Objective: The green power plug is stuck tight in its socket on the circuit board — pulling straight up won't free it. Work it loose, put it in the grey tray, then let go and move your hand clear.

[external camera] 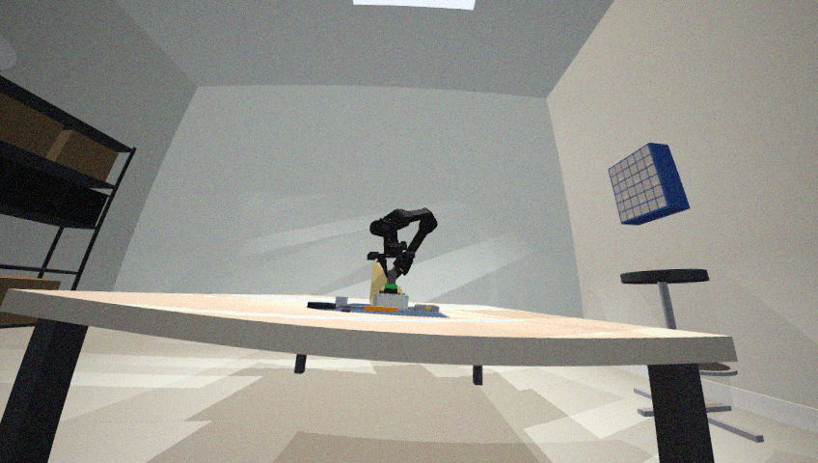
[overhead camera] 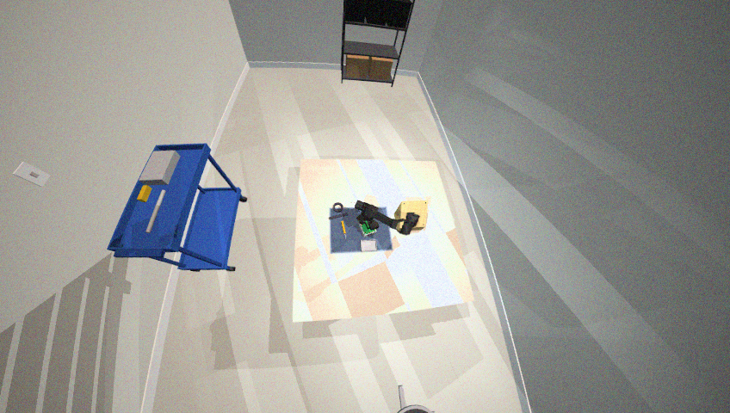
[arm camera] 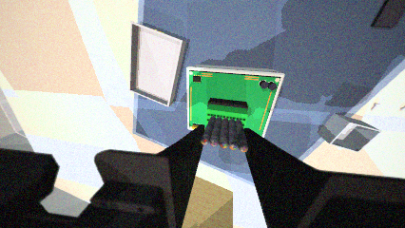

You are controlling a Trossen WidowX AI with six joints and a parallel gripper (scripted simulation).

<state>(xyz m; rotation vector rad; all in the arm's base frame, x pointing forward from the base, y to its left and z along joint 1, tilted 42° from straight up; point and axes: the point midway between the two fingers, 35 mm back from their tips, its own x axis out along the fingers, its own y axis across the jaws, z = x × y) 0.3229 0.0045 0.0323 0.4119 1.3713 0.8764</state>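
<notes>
The green plug (arm camera: 227, 110) (external camera: 391, 285) is at the dark socket on the green circuit board (arm camera: 200, 102), with several dark wires (arm camera: 225, 133) rising from it. How deep it sits is hard to tell. My gripper (arm camera: 223, 130) (external camera: 391, 281) is shut on the plug, one finger on each side of it; the fingertips and wires hide part of its near side. The board rests in a pale housing (external camera: 393, 300). The grey tray (arm camera: 157, 64) (overhead camera: 368, 245) holds nothing and lies beside the board, left of it in the wrist view.
A blue mat (arm camera: 223, 28) (overhead camera: 337, 244) lies under the board and tray. An orange-handled tool (overhead camera: 343, 226) (external camera: 381, 309) and a black ring (overhead camera: 337, 211) are on the side away from the arm's base. A small grey box (arm camera: 357, 137) is right of the board in the wrist view.
</notes>
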